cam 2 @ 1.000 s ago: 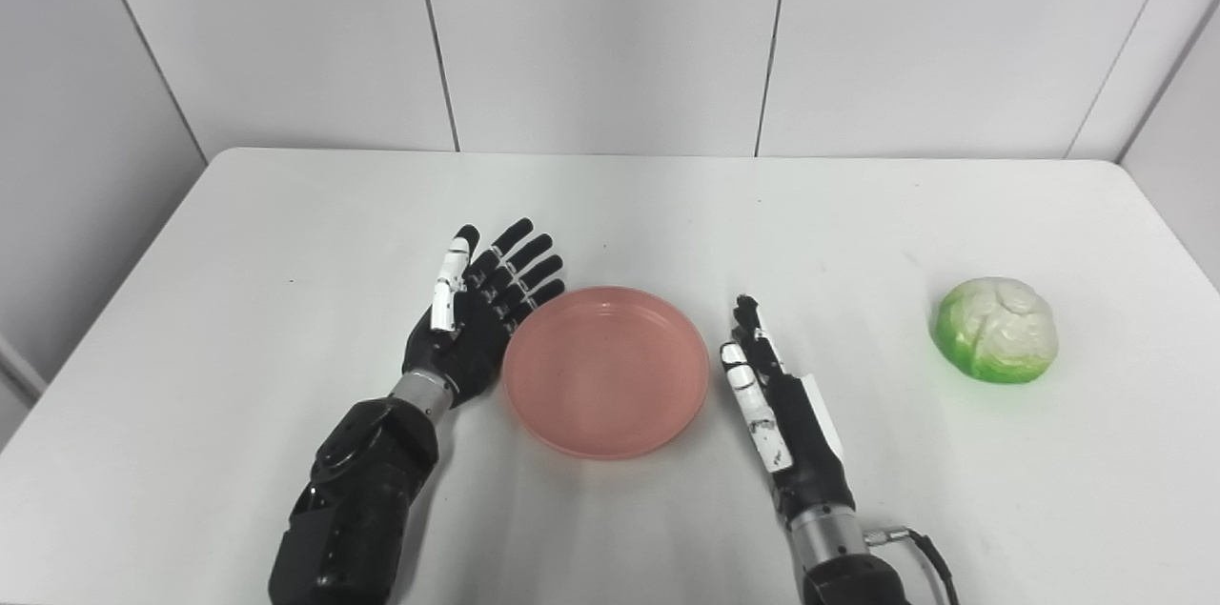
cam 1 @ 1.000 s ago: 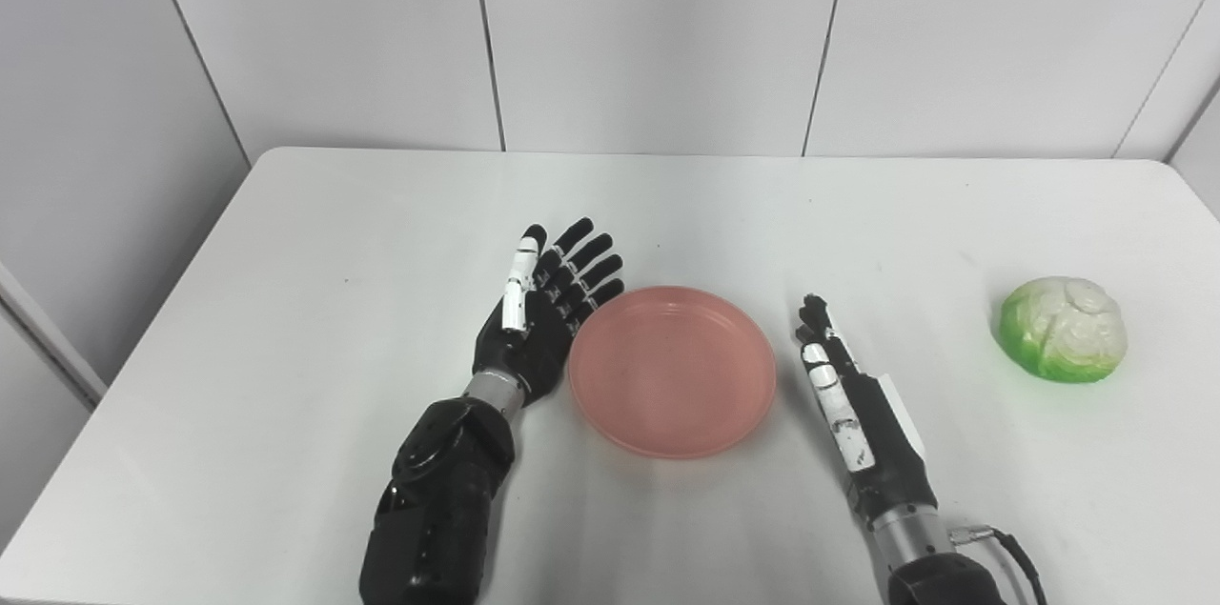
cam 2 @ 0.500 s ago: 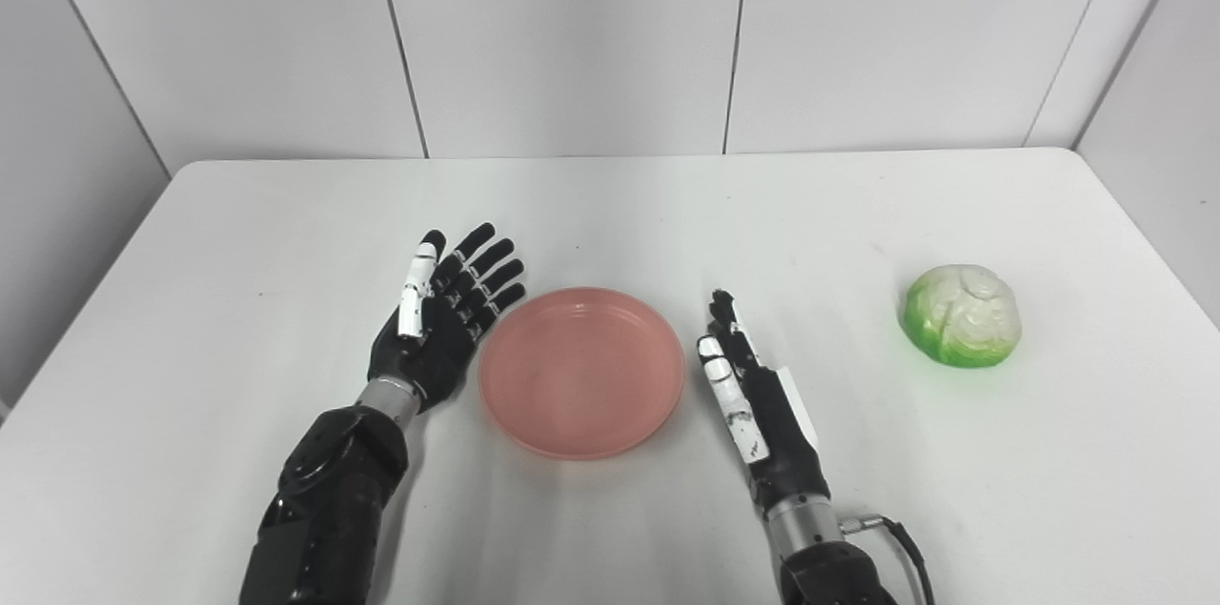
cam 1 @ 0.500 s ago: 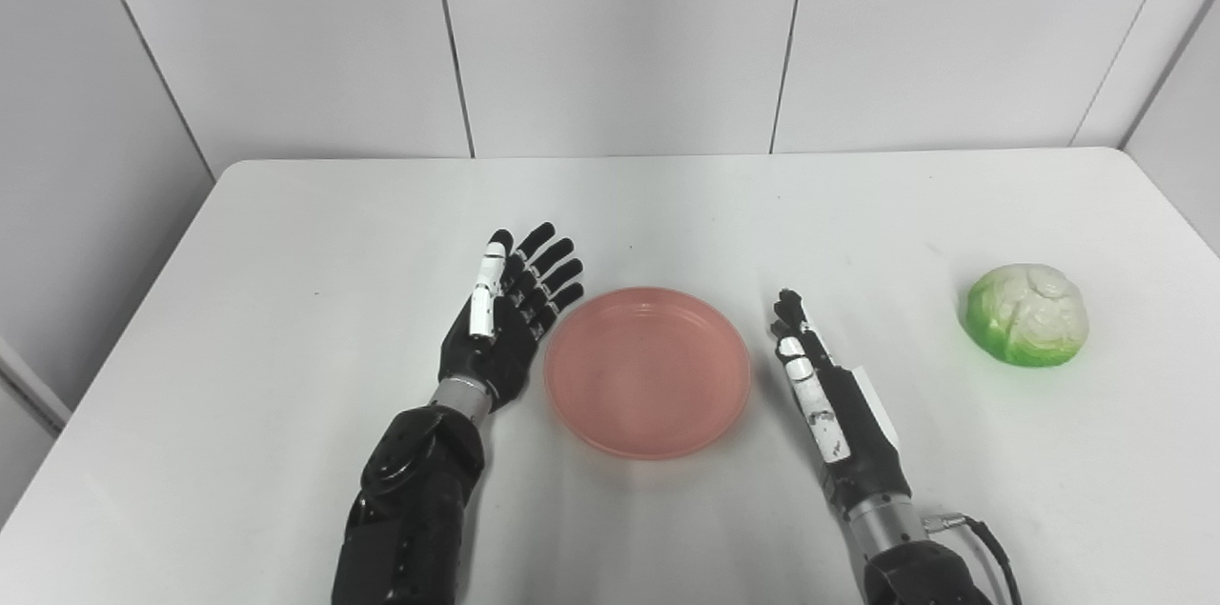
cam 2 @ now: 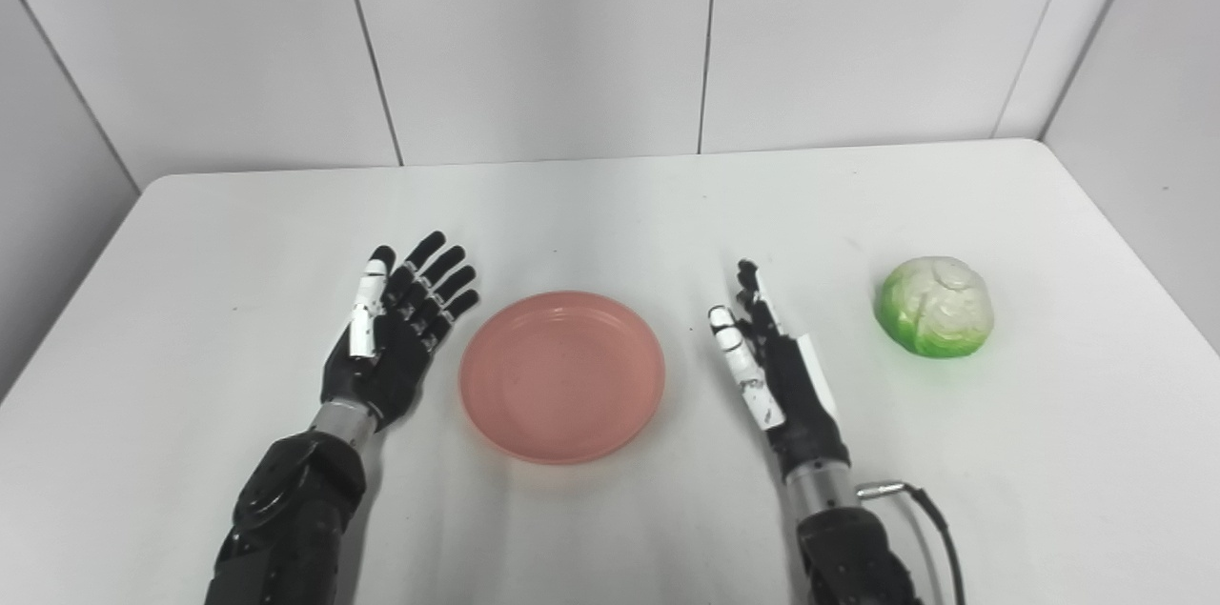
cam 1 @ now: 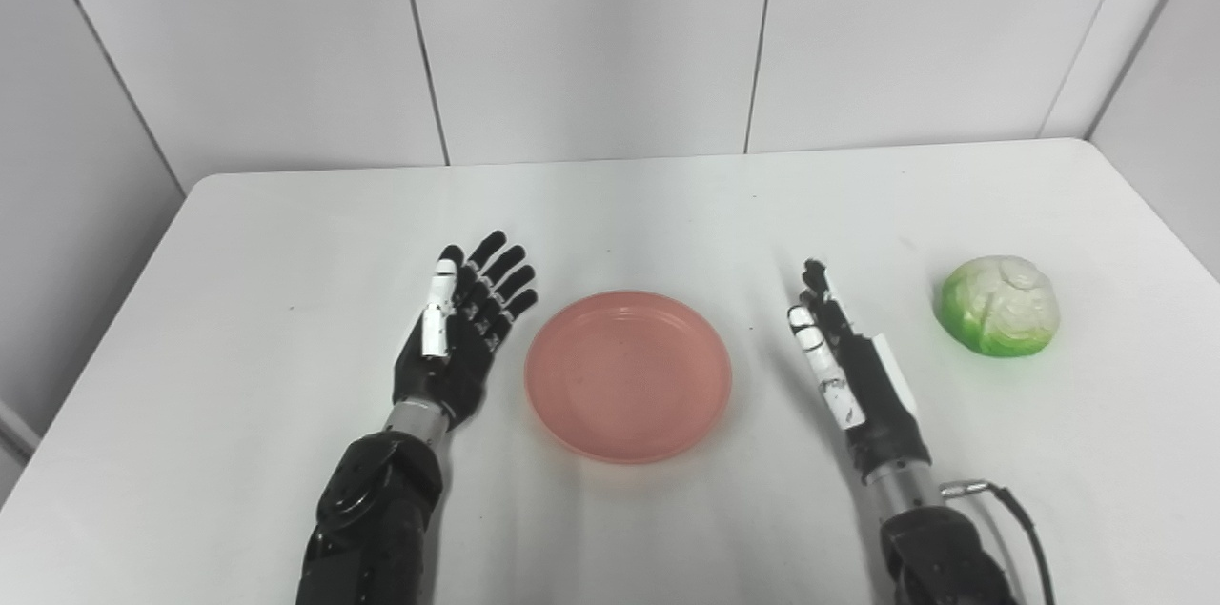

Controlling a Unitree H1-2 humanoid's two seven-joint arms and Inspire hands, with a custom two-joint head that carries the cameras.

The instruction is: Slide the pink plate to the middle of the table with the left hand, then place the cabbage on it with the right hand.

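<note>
The pink plate (cam 1: 628, 375) lies empty near the middle of the white table (cam 1: 286, 233). My left hand (cam 1: 462, 338) rests open just to its left, palm up, fingers spread, a small gap from the rim. On the plate's right my right hand (cam 1: 843, 367) stands on edge, open, fingers straight and pointing away from me. The green and white cabbage (cam 1: 999, 305) sits on the table to the right of that hand, untouched. In the right eye view the same cabbage (cam 2: 935, 307) lies well apart from the right hand (cam 2: 772, 367).
White wall panels rise behind the table's far edge (cam 1: 629, 157). The table's right edge (cam 1: 1158, 205) runs close past the cabbage. A cable (cam 1: 1015, 510) hangs from my right wrist.
The camera has turned right, so the whole scene has shifted left. My left hand has drawn slightly away from the plate's rim. My right hand has moved forward and a bit toward the cabbage.
</note>
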